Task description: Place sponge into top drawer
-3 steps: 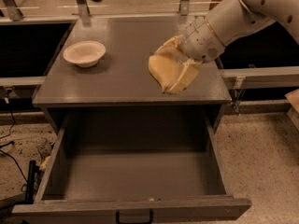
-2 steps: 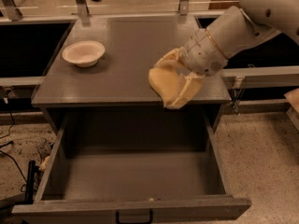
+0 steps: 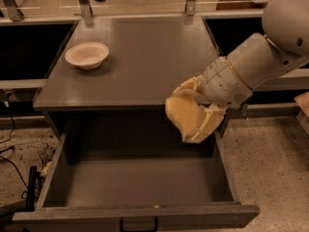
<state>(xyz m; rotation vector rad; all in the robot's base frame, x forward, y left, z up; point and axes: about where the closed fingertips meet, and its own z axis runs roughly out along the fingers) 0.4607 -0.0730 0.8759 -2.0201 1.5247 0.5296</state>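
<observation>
Sponge sits clamped in our pincer above the open top drawer, at its right rear corner (just off the table front edge), so we should lower inward before releasing.

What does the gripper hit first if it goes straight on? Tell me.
The gripper, shut on the sponge, points down and left into the open drawer. It would likely meet the drawer's floor first, sponge leading; depth is unclear.

Robot lab – claw over top drawer, cables on flr.
</observation>
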